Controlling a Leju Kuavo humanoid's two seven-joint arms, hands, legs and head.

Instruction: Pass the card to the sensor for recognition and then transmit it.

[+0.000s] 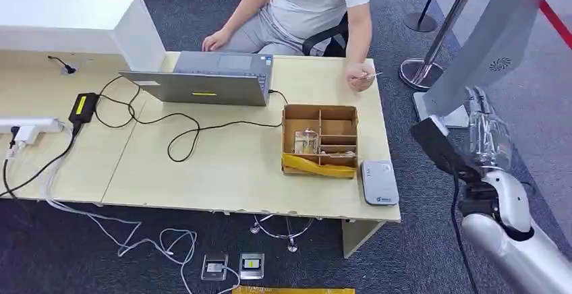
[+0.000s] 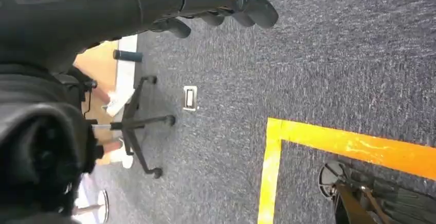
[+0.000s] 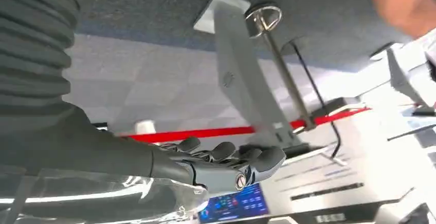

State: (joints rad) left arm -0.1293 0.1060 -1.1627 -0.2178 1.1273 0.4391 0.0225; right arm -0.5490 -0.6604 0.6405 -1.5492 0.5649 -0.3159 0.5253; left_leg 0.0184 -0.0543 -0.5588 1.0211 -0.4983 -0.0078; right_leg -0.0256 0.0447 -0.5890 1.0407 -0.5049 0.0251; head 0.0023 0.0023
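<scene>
A person sitting behind the table holds a small pale card [image 1: 368, 75] in one hand [image 1: 359, 77] over the table's far right corner. The sensor [image 1: 379, 182], a flat grey-white box, lies at the table's near right corner beside the cardboard box. My right hand [image 1: 483, 131] is raised off the table's right side, well short of the card; its fingers [image 3: 241, 158] are stretched out and hold nothing. My left hand [image 2: 216, 0] hangs over the carpet with loosely extended fingers, also holding nothing.
On the wooden table [image 1: 222, 172] stand a grey laptop [image 1: 206, 79], a compartmented cardboard box [image 1: 320, 139] and black cables [image 1: 182, 135]. A stanchion post [image 1: 432, 51] and a grey kiosk stand [image 1: 489, 44] rise just right of the table. Yellow floor tape [image 2: 329, 142] and a chair base [image 2: 139, 124] lie below.
</scene>
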